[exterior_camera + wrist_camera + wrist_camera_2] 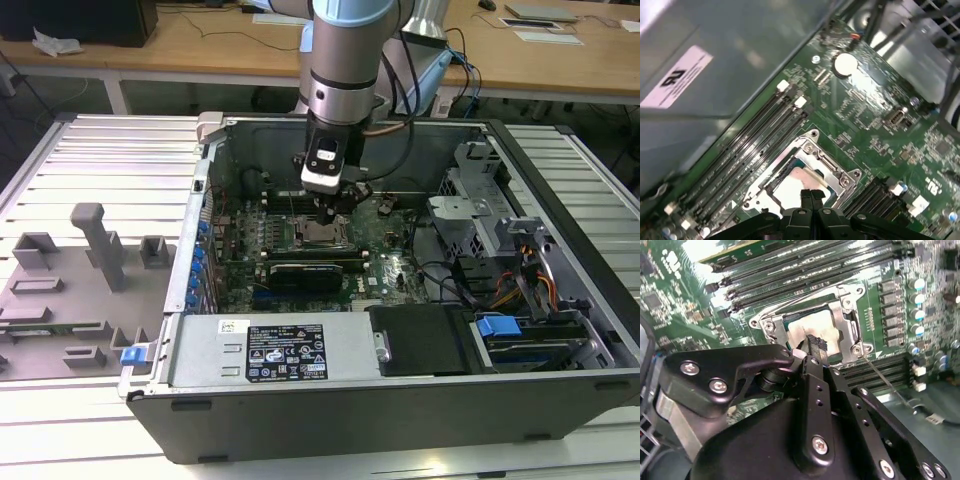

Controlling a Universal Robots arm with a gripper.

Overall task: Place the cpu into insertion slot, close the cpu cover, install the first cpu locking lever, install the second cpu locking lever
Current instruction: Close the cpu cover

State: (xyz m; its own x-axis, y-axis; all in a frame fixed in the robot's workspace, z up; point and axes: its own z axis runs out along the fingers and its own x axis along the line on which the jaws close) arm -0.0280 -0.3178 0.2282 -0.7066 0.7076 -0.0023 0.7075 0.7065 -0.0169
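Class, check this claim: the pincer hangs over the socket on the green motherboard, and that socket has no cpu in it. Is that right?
No. The socket holds the cpu: its pale top shows through the cpu cover in the second wrist view. The pincer does hang over it, on the green motherboard.

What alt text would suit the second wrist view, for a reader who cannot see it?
The black tool, shut, points at the silver-grey cpu on a green motherboard. The metal cpu cover frames the cpu, and long dark memory slots run beside it.
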